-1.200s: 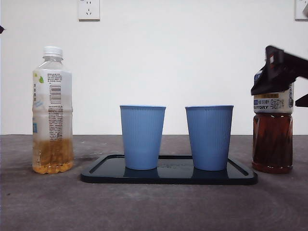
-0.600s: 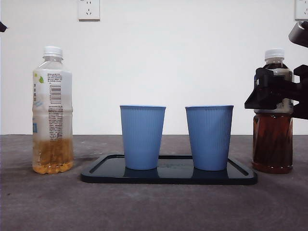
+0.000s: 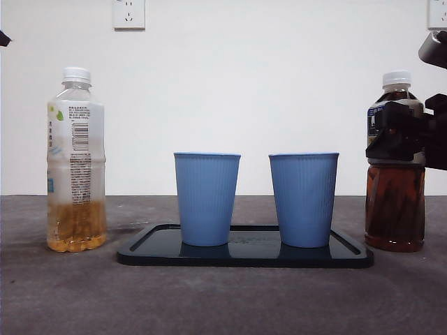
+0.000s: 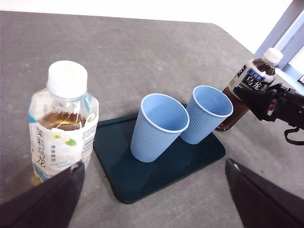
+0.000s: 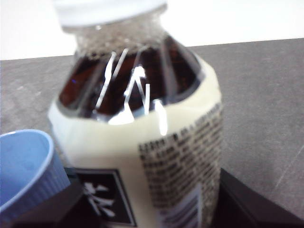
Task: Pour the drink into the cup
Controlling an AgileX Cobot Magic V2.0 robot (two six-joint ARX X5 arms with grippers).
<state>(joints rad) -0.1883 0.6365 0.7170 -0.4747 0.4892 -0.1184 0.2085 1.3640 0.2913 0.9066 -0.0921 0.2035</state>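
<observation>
A dark tea bottle with a white cap stands right of the black tray. My right gripper is shut on it at label height. The right wrist view shows its label filling the space between the jaws. Two blue cups stand upright and empty on the tray. My left gripper hangs open above the table, nothing between its fingers, beside the pale tea bottle.
The pale tea bottle, capped and about a quarter full, stands left of the tray. A wall with sockets lies behind. The left arm shows only as a black tip at the top left corner.
My right gripper dropped from the cap to the label of the dark bottle and its jaws drew in against the bottle. The bottle shifted very slightly. The cups, tray and pale bottle stayed put.
</observation>
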